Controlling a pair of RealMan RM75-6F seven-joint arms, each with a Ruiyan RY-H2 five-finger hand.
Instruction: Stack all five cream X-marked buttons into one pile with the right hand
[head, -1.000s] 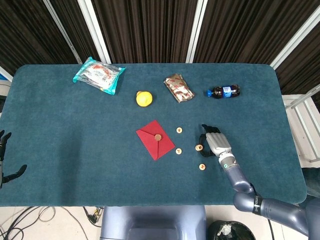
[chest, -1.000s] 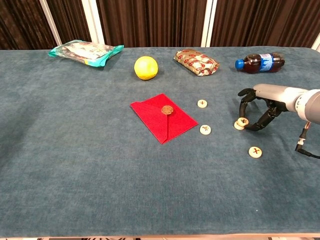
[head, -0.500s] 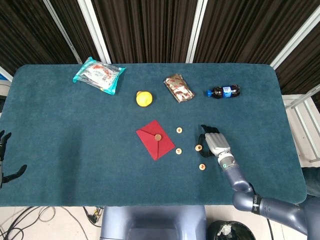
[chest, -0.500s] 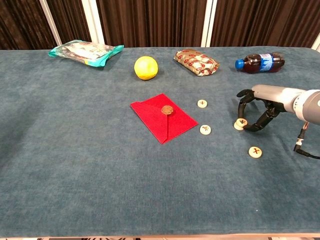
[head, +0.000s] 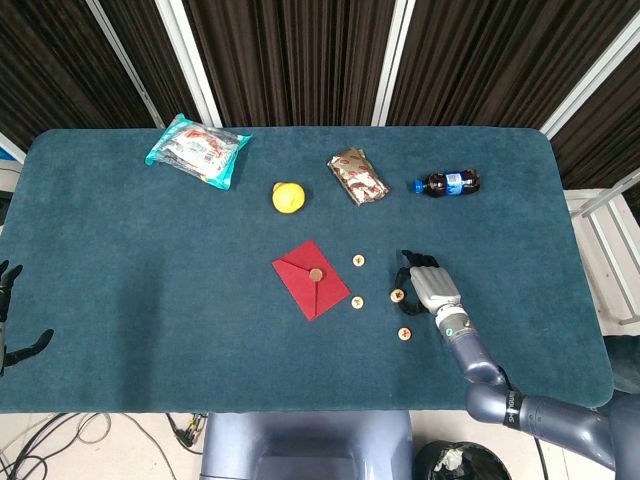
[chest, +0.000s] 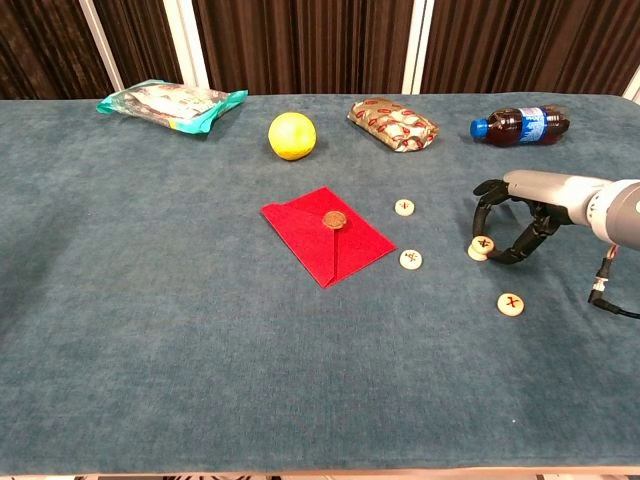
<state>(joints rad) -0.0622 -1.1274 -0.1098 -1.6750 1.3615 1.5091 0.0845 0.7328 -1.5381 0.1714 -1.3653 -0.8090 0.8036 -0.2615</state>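
Note:
Cream X-marked buttons lie right of the red envelope (chest: 328, 234). One button (chest: 404, 207) sits by the envelope's far corner, another (chest: 410, 259) nearer me, and one (chest: 511, 303) nearest the front. A fourth button (chest: 481, 246) rests on top of another as a small pile (head: 397, 296). My right hand (chest: 515, 215) arches over that pile and pinches the top button between a finger and the thumb. Over the table's left part, my left hand (head: 8, 320) holds nothing and its fingers are apart.
Along the far side lie a snack bag (chest: 170, 104), a yellow lemon (chest: 292, 135), a foil packet (chest: 394, 124) and a small cola bottle (chest: 520, 125) on its side. The envelope has a round brown clasp (chest: 333, 219).
The top button and the right hand's fingertips have shifted slightly left, so the button sits more squarely on the one beneath. The left hand has not moved.

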